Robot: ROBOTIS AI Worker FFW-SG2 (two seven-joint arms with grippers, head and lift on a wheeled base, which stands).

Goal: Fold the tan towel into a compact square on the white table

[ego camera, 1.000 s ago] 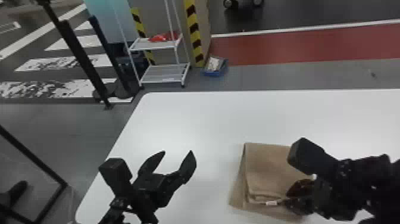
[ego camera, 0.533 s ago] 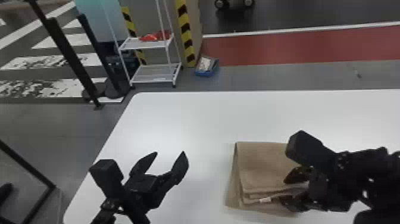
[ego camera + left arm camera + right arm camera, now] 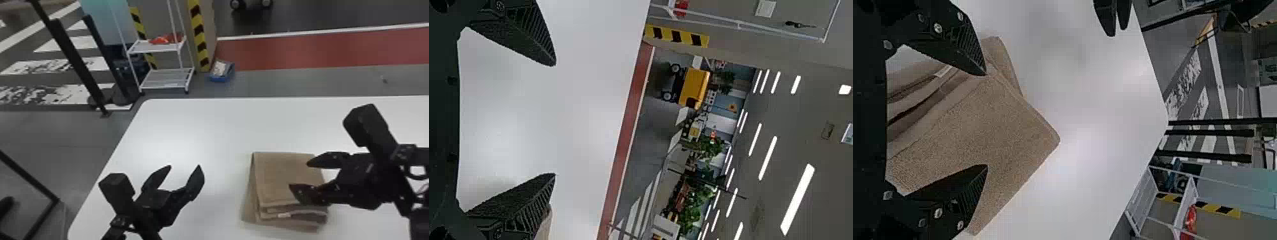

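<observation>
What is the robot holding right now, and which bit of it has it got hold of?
Nothing is held: the left gripper is open and empty, and the right gripper is open over the folded towel.

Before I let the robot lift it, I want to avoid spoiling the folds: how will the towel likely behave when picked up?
The towel will probably be floppy: its layers lie loosely stacked, so gripping only the top could open the fold. Its surface looks matt and textured, so it likely won't slip easily. Lying flat on the table, it seems unlikely to roll.
</observation>
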